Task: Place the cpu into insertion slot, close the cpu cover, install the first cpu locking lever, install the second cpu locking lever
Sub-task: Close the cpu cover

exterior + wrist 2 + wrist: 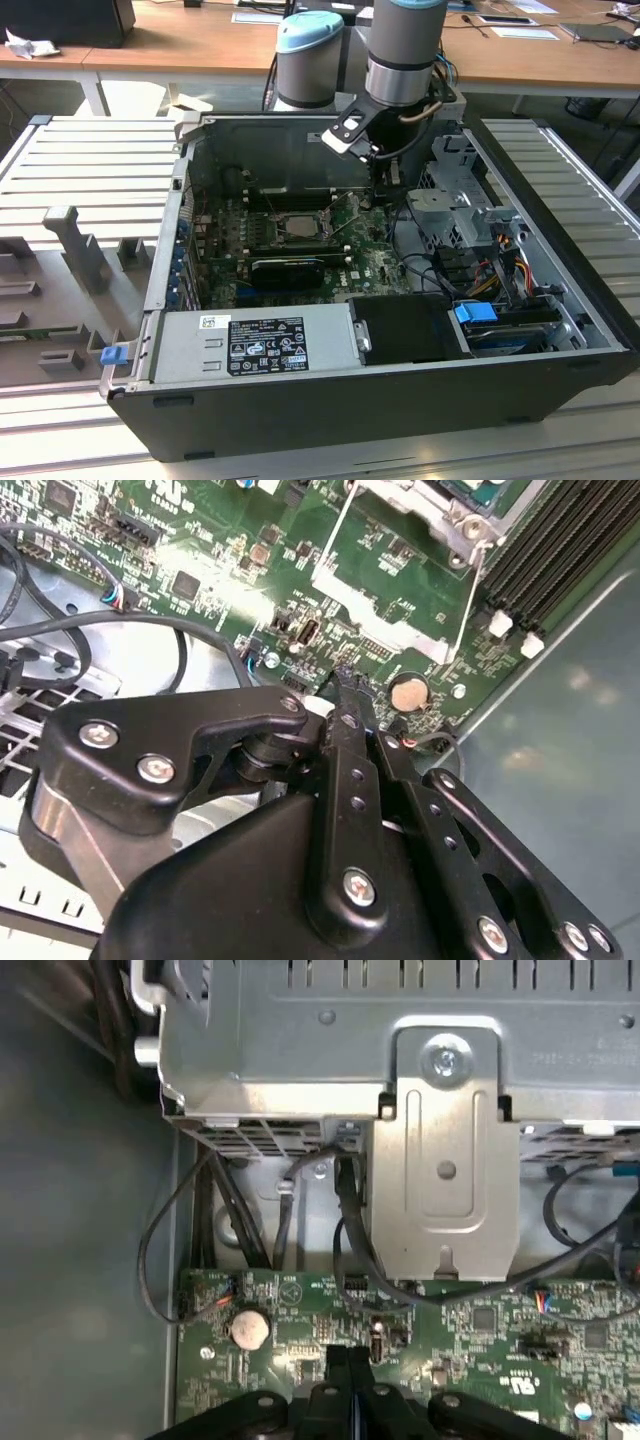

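In the exterior view the open computer case (pixel 160 280) lies on its side, with the green motherboard (pixel 370 265) inside. The cpu (pixel 300 227) shows as a pale grey square in the socket, with the cpu cover (pixel 300 212) as a dark frame around it; I cannot tell whether the cover is fully down. A thin wire locking lever (pixel 466 590) runs beside the socket corner. My gripper (pixel 383 188) (pixel 345 680) (pixel 347 1352) hangs low over the board to the exterior view's right of the socket, by a coin battery (pixel 250 1328). Its black fingers are shut with nothing visible between them.
A grey power supply (pixel 255 340) fills the case's near side, and a black card (pixel 285 270) lies just in front of the socket. A metal drive cage (pixel 455 215) (pixel 445 1160) with dark cables (pixel 350 1220) stands close to the gripper. Memory slots (pixel 560 540) flank the socket.
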Robot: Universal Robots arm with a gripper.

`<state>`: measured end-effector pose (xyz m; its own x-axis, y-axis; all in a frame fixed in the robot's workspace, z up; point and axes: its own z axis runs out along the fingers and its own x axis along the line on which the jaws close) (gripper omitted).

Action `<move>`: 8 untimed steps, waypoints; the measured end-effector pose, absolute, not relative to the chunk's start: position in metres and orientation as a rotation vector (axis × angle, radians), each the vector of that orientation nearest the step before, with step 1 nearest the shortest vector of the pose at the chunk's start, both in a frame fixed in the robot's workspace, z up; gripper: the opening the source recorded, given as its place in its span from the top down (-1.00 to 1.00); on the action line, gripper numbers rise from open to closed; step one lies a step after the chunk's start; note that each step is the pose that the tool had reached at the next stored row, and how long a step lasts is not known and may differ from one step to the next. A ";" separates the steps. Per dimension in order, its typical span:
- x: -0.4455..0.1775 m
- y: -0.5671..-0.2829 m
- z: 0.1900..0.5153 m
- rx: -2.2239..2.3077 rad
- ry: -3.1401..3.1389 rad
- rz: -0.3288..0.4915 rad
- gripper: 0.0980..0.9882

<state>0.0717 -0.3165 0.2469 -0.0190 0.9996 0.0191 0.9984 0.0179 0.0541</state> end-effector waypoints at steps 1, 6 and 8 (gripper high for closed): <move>0.073 -0.316 0.245 2.183 2.224 0.081 0.98; 0.073 -0.317 0.241 2.191 2.231 0.072 0.98; 0.072 -0.317 0.242 2.205 2.246 0.043 0.98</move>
